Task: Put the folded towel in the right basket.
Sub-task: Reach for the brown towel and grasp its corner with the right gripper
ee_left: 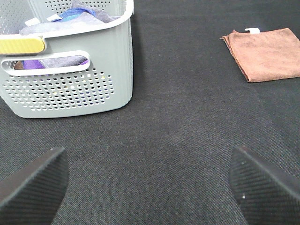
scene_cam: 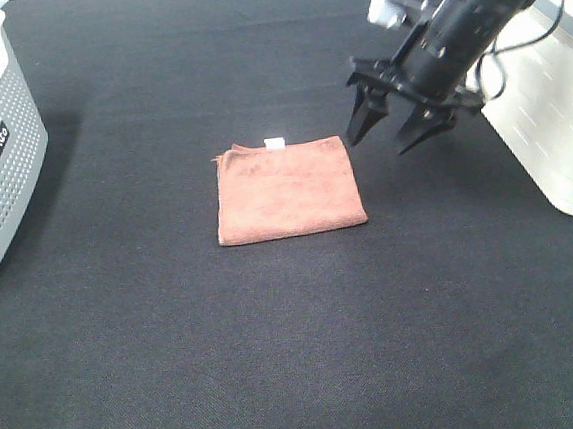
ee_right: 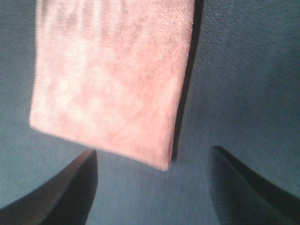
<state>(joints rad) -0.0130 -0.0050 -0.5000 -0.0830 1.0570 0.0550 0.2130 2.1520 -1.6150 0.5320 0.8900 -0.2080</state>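
Lying just beside right jaws: towel (scene_cam: 287, 189)

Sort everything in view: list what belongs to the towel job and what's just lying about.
Belongs to the job:
towel, folded flat
right basket
right gripper, open, near the towel's far right corner

Just lying about:
left basket
clothes inside it
left gripper, open, well away from the towel

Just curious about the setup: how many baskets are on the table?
2. A grey perforated basket sits at the left edge of the high view; a white basket stands at the right edge, partly cut off.
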